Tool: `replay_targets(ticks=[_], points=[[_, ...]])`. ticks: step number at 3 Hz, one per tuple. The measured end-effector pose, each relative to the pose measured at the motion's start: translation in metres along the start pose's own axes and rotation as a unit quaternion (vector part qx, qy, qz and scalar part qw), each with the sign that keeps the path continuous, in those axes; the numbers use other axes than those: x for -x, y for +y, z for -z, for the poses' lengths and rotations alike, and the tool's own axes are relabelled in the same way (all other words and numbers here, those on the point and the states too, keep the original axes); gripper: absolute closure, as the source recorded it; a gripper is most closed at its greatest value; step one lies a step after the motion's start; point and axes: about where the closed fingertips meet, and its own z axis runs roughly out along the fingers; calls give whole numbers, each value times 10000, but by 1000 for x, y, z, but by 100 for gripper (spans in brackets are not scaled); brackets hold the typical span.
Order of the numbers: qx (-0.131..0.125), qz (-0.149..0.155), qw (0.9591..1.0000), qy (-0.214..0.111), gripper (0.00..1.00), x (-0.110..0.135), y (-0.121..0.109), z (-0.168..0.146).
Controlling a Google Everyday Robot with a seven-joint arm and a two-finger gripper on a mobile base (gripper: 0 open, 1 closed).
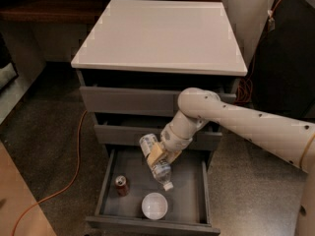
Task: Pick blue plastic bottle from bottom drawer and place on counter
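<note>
My gripper (160, 154) is shut on the blue plastic bottle (156, 163) and holds it in the air above the open bottom drawer (197, 186), in front of the middle drawer. The bottle hangs tilted, white cap down and to the right. The white counter (162, 33) tops the cabinet, well above the gripper. My white arm (236, 119) reaches in from the right.
A red soda can (121, 185) stands at the drawer's left and a white round bowl (154, 205) near its front. The two upper grey drawers (128, 100) stick out slightly. An orange cable (74, 166) lies on the floor at left. A dark wooden shelf (49, 9) is behind.
</note>
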Motion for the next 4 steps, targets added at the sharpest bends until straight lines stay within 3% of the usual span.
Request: replay_targets(ticks=[2,3,4], points=[[149,413,9987,240,100,4,-41,56],[365,623,9973,128,100,4,-63,113],[364,624,9973,128,100,4,-63,113]])
